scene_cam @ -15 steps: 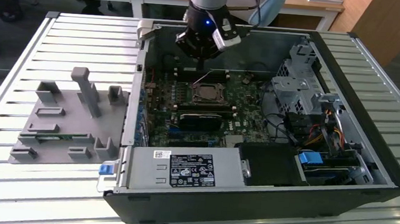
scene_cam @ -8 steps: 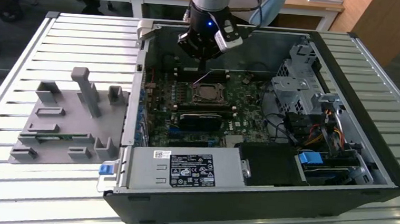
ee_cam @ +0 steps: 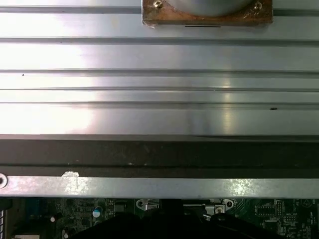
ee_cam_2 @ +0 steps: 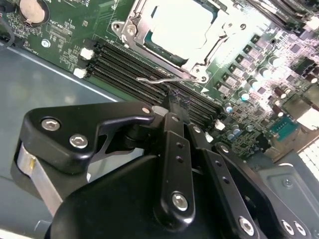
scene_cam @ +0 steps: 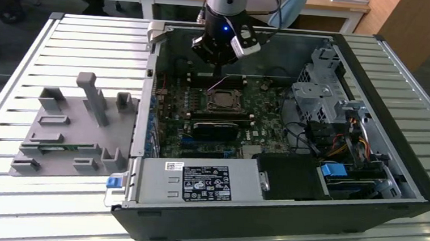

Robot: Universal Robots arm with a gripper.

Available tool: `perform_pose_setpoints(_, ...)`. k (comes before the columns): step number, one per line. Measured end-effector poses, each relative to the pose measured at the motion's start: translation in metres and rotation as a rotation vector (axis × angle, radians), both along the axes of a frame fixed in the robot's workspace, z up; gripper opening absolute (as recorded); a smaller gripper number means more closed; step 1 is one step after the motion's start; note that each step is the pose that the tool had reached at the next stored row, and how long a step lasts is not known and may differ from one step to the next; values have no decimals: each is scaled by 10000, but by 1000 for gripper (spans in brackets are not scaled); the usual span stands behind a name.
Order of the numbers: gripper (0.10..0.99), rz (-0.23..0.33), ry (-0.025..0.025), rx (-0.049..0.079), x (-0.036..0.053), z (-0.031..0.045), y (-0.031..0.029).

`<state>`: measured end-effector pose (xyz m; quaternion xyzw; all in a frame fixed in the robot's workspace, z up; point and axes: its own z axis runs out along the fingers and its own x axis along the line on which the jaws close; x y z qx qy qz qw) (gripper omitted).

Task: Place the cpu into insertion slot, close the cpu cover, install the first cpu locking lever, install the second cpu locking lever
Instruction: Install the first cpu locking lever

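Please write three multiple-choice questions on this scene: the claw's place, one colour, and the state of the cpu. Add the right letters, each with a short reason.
1. The claw hangs: A over the grey fixture; B over the motherboard; C over the power supply.
2. The motherboard is: A green; B red; C white.
3. The cpu is: A in the claw; B on the grey fixture; C in the insertion slot.
B: in the exterior view it is above the board. A: the board is green there. C: the second wrist view shows the pale chip inside the silvery rim.
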<state>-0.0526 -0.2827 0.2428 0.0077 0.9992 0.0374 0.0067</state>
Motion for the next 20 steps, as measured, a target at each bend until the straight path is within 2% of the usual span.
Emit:
perform_pose_setpoints(8,106,1,1,-3,79,-28,0)
perform_pose_setpoints(20,106,1,2,-16,125,-111,-1)
